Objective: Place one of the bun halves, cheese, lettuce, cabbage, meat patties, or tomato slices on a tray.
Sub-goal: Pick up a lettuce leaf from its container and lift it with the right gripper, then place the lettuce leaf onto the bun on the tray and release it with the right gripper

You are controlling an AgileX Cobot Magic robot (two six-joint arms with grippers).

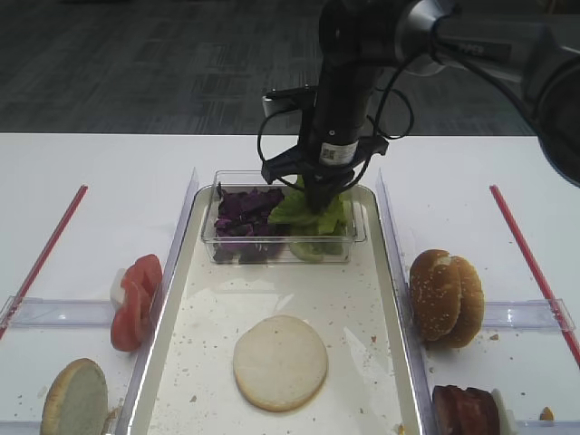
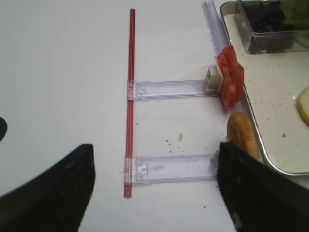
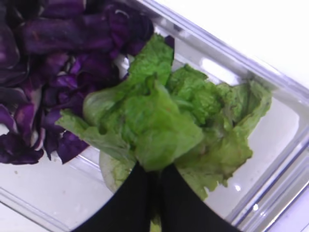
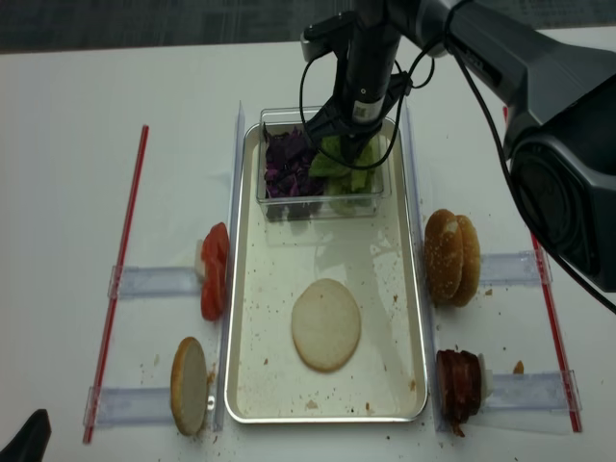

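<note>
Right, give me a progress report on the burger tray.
Done: one pale bun half lies flat on the tray. In hand: the right hand is down in the clear tub at the tray's far end, shut on the lettuce beside the purple cabbage; the leaf is not lifted out yet. Left: carry it over and set it on the tray.
</note>
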